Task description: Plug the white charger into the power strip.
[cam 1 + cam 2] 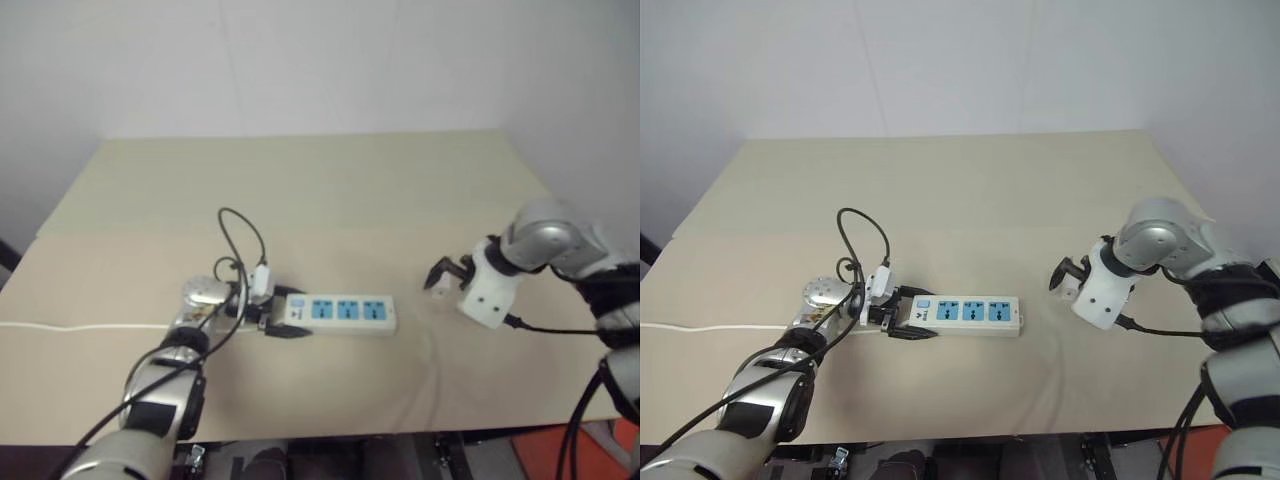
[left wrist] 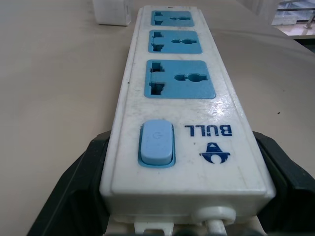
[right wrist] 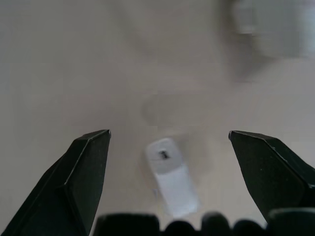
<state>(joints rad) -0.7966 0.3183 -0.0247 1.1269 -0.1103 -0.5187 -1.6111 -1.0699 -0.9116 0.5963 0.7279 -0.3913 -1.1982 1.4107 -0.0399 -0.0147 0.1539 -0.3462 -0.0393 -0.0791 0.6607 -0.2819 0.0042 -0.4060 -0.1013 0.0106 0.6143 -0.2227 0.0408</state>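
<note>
A tan table [image 1: 330, 190] stands against a white wall [image 1: 320, 60]; red floor [image 1: 540, 455] shows below its edge.

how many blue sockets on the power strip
3, in a row along the power strip: one next to the switch at the end held by the left gripper, one in the middle, one at the far end.

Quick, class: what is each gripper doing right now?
Left gripper: shut on the long white power strip, at its switch end.
Right gripper: open, above the small white charger.
</note>
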